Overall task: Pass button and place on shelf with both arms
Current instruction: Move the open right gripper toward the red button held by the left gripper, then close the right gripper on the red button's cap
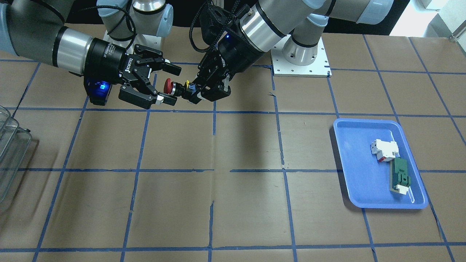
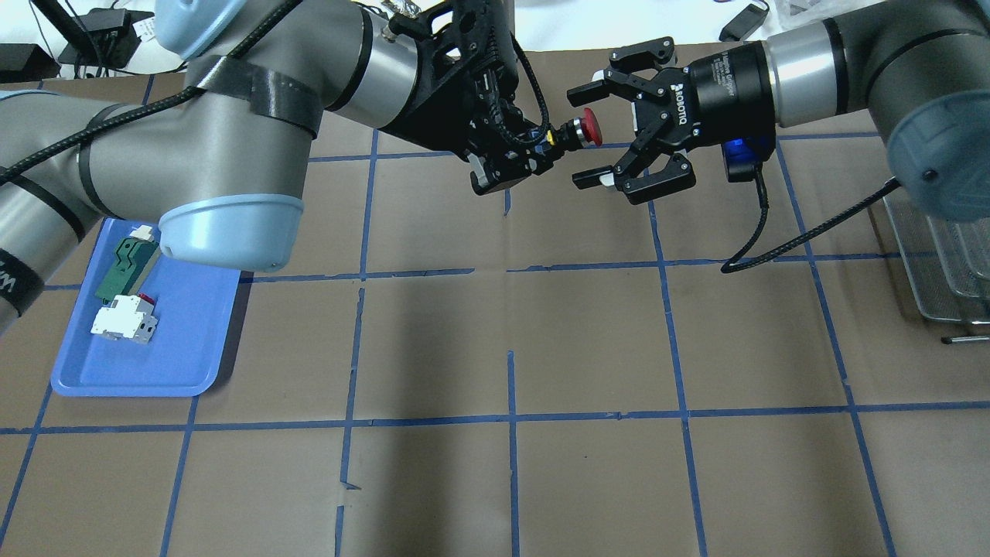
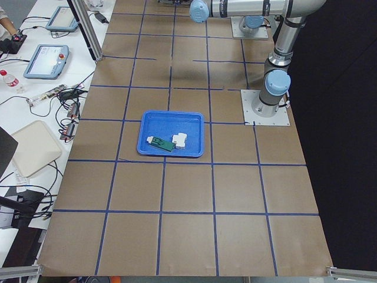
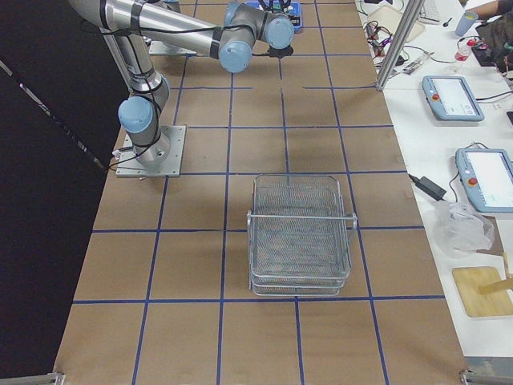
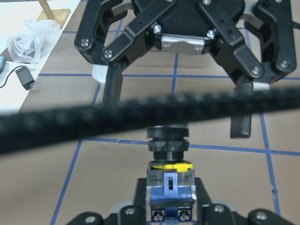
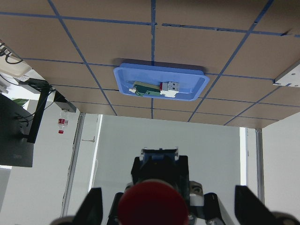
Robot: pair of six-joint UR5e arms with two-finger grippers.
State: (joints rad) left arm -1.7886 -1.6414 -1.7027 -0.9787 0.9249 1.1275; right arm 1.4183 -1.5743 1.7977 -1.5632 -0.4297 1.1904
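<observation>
The button (image 1: 174, 88), with its red cap and black body, is held level above the table. My left gripper (image 1: 198, 91) is shut on its yellow and blue rear end. My right gripper (image 1: 172, 84) is open, one finger on each side of the red cap and apart from it. The overhead view shows the same: the button (image 2: 580, 131), the left gripper (image 2: 530, 153), the open right gripper (image 2: 585, 138). The left wrist view shows the button (image 5: 168, 157) in front of the right gripper's spread fingers (image 5: 111, 86). The red cap (image 6: 152, 207) fills the bottom of the right wrist view. The wire shelf (image 4: 300, 233) stands on the table's right end.
A blue tray (image 1: 358, 189) with a white block (image 1: 384, 150) and a green part (image 1: 399, 176) lies on the robot's left side. The shelf's edge shows in the front-facing view (image 1: 9, 153) and in the overhead view (image 2: 940, 263). A black cable (image 5: 140, 117) crosses the left wrist view.
</observation>
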